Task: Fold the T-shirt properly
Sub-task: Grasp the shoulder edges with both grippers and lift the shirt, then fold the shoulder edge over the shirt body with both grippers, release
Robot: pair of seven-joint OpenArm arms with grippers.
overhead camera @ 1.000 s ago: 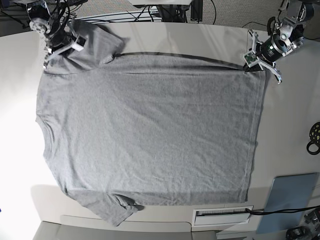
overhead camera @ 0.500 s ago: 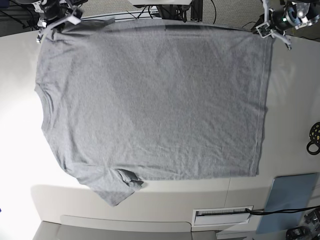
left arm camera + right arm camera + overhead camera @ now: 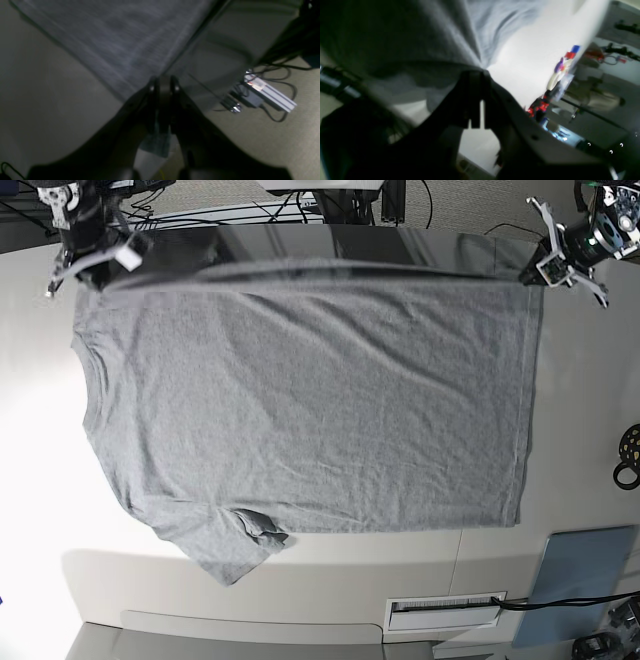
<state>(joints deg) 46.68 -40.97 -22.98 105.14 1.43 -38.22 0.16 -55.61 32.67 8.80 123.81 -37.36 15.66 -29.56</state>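
1. T-shirt (image 3: 300, 400) is big and grey and is spread out over the pale table (image 3: 580, 400) with its far side held up, filling most of the middle of the base view.
2. At about 10 o'clock in that view, the right gripper (image 3: 80, 258) is pinched tight on the top left corner of the cloth, up by the shoulder.
3. In the right wrist view, its two dark fingers (image 3: 470, 100) are pressed together, and grey cloth bunches out from their tips (image 3: 395, 45).
4. At about 9 o'clock, the neck edge curves along the left side of the cloth.
5. At about 7 o'clock, one short sleeve (image 3: 235, 545) sticks out at the bottom, with a small crumpled fold beside it.
6. The far edge of the cloth, at 12 o'clock, is lifted high and leaves a dark shadow on the table behind it.
7. At about 2 o'clock, the left gripper (image 3: 548, 268) is clamped on the top right corner, at the hem.
8. In the left wrist view, its jaws are closed on the cloth, and the picture is blurry.
9. At about 4 o'clock, a blue-grey flat pad (image 3: 580, 580) lies on the table, apart from the cloth.
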